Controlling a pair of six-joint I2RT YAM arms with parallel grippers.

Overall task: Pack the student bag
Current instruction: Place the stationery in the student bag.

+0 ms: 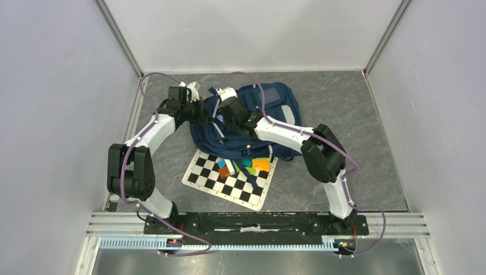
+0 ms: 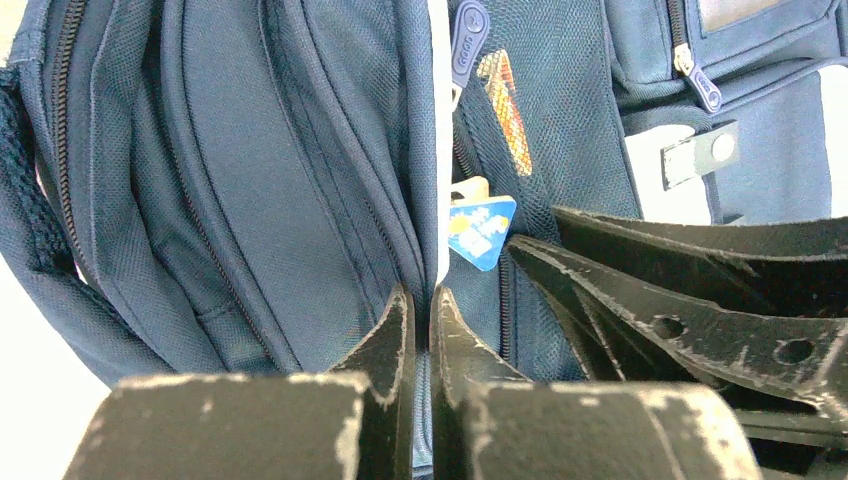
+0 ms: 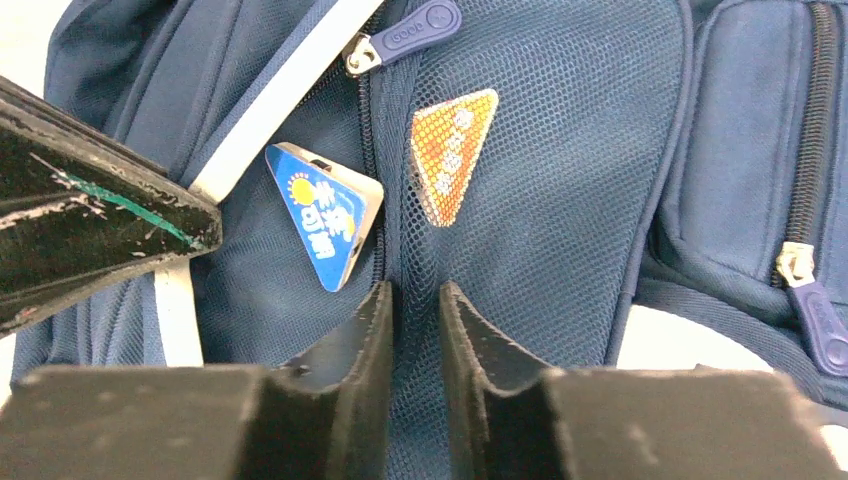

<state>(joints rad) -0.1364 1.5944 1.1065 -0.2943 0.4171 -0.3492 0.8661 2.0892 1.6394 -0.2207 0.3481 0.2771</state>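
The student bag, navy blue, lies at the back of the table. My left gripper is shut on a fold of its fabric beside a white stripe. My right gripper is closed on a ridge of the mesh pocket, which bunches up between the fingers. A blue card with a sun sticks out of the pocket's zip opening. An orange card shows through the mesh. In the top view both grippers meet on the bag's left side, the left and the right.
A black-and-white checkered mat lies in front of the bag, with several coloured blocks on its far edge. Grey walls close in left, right and behind. The arms' base rail runs along the near edge.
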